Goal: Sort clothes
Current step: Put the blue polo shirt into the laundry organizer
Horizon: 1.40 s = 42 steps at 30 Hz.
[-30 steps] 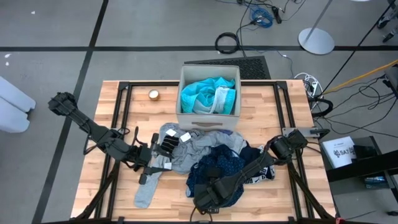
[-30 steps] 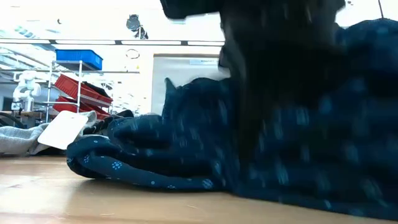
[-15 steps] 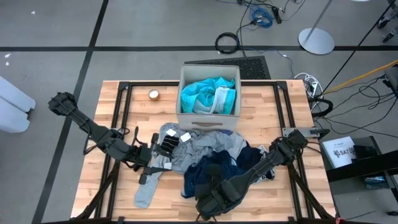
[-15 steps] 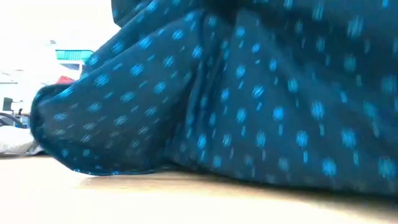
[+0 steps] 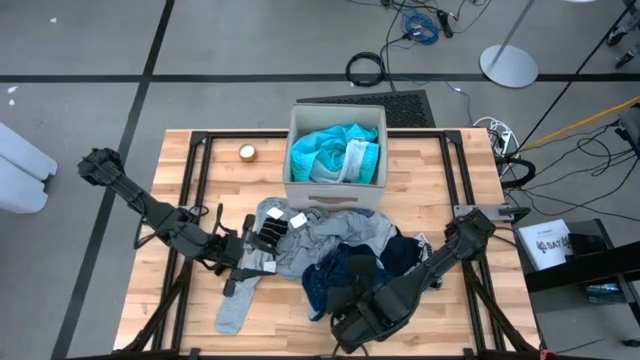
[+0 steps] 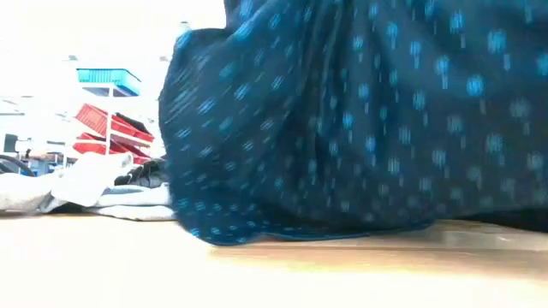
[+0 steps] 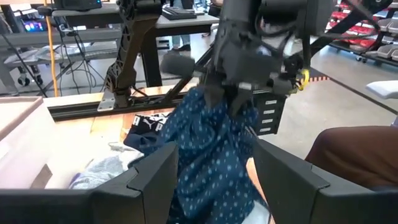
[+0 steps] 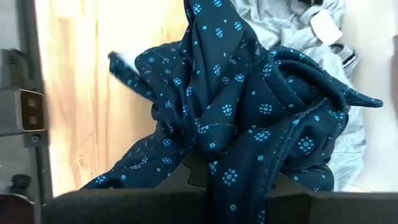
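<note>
Clamped on the navy dotted garment (image 7: 211, 155) at the worktop's (image 5: 470, 170) six o'clock edge, the right end effector (image 7: 229, 99) risks dragging tangled grey clothes (image 5: 320, 240) along.

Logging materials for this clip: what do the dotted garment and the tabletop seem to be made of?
The navy dotted garment, gripped by the right gripper, looks like thin matte woven cloth: it folds and drapes softly. The table looks like pale wood planks with visible grain, lightly sealed perhaps.
</note>
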{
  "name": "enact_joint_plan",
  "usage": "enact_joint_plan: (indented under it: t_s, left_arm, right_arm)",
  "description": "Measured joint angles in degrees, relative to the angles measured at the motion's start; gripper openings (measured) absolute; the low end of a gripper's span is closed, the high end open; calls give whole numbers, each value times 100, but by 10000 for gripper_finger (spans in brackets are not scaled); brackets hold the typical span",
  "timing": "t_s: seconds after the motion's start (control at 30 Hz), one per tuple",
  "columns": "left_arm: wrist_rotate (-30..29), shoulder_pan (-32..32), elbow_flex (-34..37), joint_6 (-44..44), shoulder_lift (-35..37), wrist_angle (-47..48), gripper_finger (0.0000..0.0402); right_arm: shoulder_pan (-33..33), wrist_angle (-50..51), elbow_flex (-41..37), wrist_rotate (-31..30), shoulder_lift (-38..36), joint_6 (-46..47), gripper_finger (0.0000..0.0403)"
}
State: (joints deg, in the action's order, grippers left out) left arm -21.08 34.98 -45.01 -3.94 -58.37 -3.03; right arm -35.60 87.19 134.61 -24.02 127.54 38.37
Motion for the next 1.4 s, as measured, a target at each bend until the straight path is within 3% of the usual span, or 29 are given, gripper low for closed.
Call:
enact_joint_plan:
  t_s: [0.23, 0.8, 1.4]
  left_arm:
    - [-16, -1, 0, -29, 0, 7, 219]
    - [-45, 0, 0, -29, 0, 82, 219]
    - [-46, -2, 2, 26, 0, 116, 219]
  right_arm:
    - [-15, -3, 2, -28, -369, 0, 23]
    - [-18, -101, 7, -1042, -1469, -282, 23]
    - [180, -2297, 9, -1703, -2375, -2826, 23]
